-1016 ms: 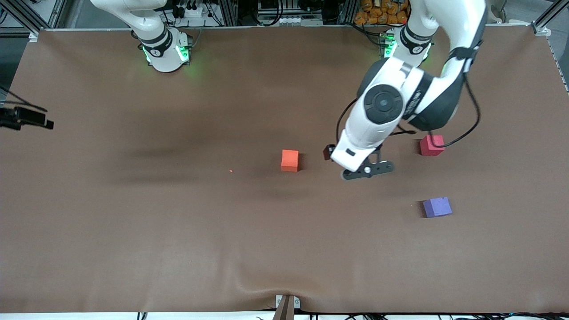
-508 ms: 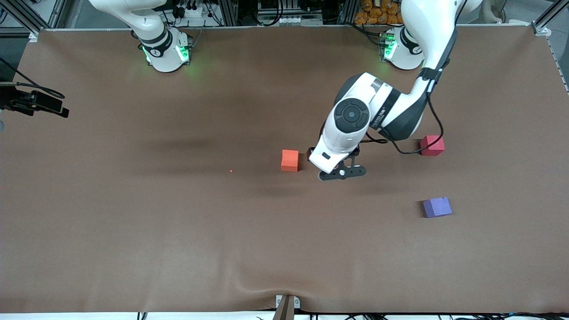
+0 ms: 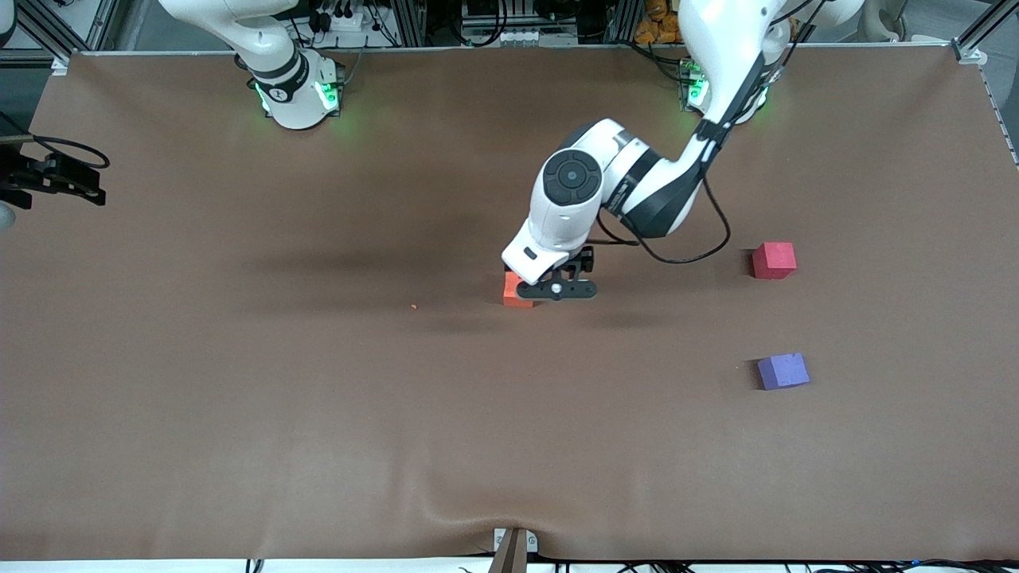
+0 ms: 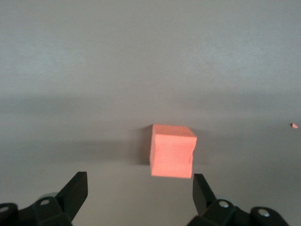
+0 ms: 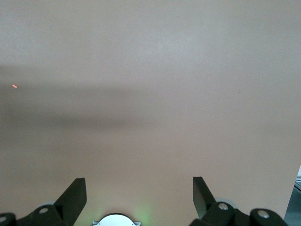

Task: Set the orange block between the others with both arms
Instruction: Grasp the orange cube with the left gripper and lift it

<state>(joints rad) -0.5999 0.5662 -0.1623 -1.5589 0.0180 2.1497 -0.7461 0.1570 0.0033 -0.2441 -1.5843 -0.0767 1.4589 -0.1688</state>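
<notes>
A: Our left gripper (image 3: 557, 290) hovers spread wide over the orange block (image 4: 172, 150), which sits mid-table, well apart from the crimson cube (image 3: 773, 260) and purple cube (image 3: 782, 371).

B: Then we should centre the fingers (image 4: 75, 190) astride it before lowering. Our right gripper (image 5: 138, 197) waits, spread, holding nothing.

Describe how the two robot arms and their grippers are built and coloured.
Both are glossy white arms with black joint bands. The left arm has a round black joint cap and a loose black cable looping beside it; the bases glow green. The left gripper and the right gripper are matte black, with two wedge-shaped fingers and small silver screws.
</notes>
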